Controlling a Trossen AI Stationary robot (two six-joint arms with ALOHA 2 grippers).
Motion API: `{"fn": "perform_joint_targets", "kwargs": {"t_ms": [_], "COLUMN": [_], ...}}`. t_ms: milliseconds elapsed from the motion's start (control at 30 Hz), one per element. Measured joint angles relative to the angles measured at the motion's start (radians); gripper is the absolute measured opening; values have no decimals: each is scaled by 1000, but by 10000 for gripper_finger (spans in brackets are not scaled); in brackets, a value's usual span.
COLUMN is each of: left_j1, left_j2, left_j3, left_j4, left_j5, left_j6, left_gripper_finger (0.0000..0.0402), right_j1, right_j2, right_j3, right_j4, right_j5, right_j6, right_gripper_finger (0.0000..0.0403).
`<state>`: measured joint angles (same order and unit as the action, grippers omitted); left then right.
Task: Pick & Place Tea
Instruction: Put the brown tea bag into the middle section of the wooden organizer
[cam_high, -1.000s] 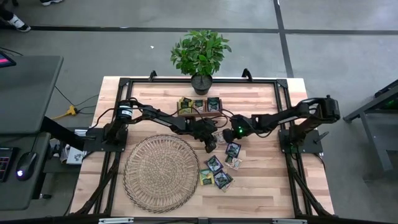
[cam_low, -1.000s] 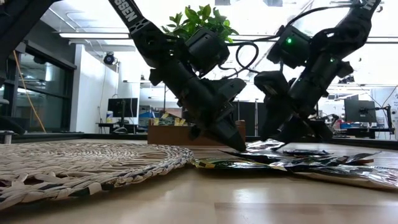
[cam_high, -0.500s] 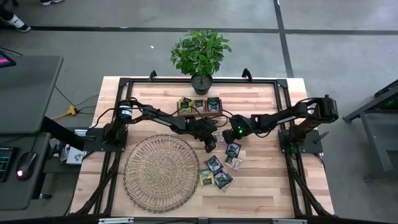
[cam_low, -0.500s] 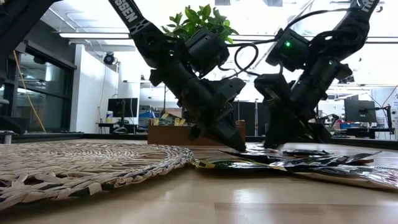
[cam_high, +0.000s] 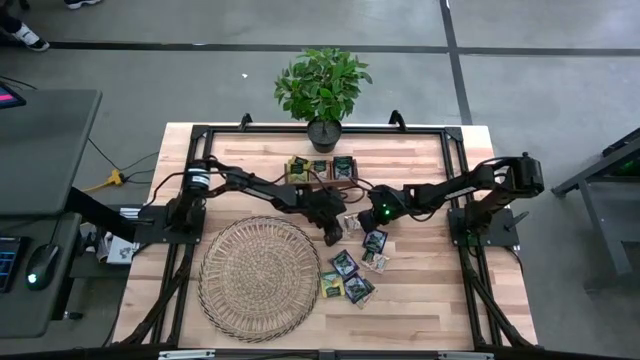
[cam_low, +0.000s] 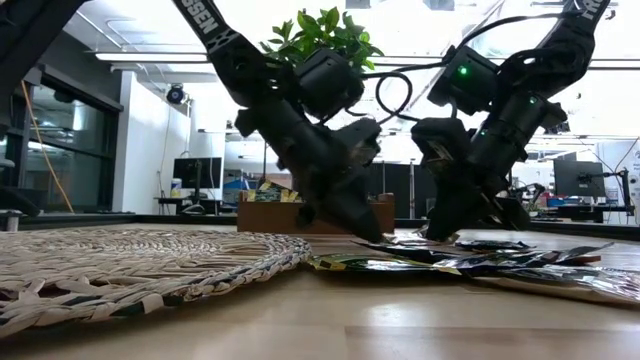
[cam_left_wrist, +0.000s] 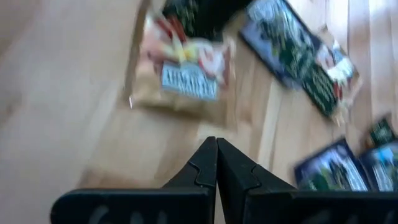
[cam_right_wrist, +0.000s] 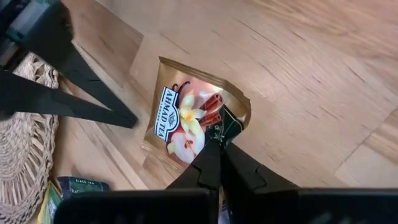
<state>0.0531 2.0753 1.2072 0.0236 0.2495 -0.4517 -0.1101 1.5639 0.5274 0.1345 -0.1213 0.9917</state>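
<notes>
Woven wicker showed left of centre in my overhead view: the round mat (cam_high: 258, 278) lay flat on the wooden table (cam_high: 420, 310), with nothing on it. Just past its upper right rim my left gripper (cam_high: 333, 234) hung low over the boards, its fingers pressed together on nothing, tips pointing down at bare wood. In its wrist view the closed fingertips (cam_left_wrist: 216, 163) sat just short of a pale sachet (cam_left_wrist: 185, 71), apart from it.

Behind, near the far edge, the small wooden tray (cam_high: 322, 170) held a few sachets, and the potted plant (cam_high: 322, 88) stood beyond it.

Right of the left gripper, my right gripper (cam_high: 352, 222) reached in from the right side and was down at the table. Its wrist view showed the fingers clenched on the edge of the pale sachet, a gold-rimmed packet printed with fruit and cinnamon sticks, which lay mostly flat on the wood between the two grippers. The left arm's dark fingers (cam_right_wrist: 74, 93) showed just beside that packet, not touching it.

Further right and nearer me, the loose pile of tea (cam_high: 352, 272) lay scattered on the table, dark navy and yellow-green sachets overlapping one another, near the mat's right edge
</notes>
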Motion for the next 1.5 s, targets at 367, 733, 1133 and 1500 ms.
{"fn": "perform_joint_targets", "kwargs": {"t_ms": [367, 733, 1133, 1500], "left_j1": [18, 19, 19, 18], "left_j2": [-110, -118, -118, -118], "left_j3": [-2, 1, 1, 2], "left_j4": [-195, -186, 58, 233], "left_j5": [1, 123, 301, 240], "left_j6": [86, 116, 193, 235], "left_gripper_finger": [1, 1, 1, 1], "right_j1": [4, 27, 86, 153], "right_j2": [-38, -64, -66, -67], "right_j3": [52, 371, 507, 507], "right_j4": [-87, -693, -952, -980], "right_j5": [3, 44, 60, 59], "right_j6": [-117, -531, -732, -697], "right_gripper_finger": [1, 0, 0, 0]}}
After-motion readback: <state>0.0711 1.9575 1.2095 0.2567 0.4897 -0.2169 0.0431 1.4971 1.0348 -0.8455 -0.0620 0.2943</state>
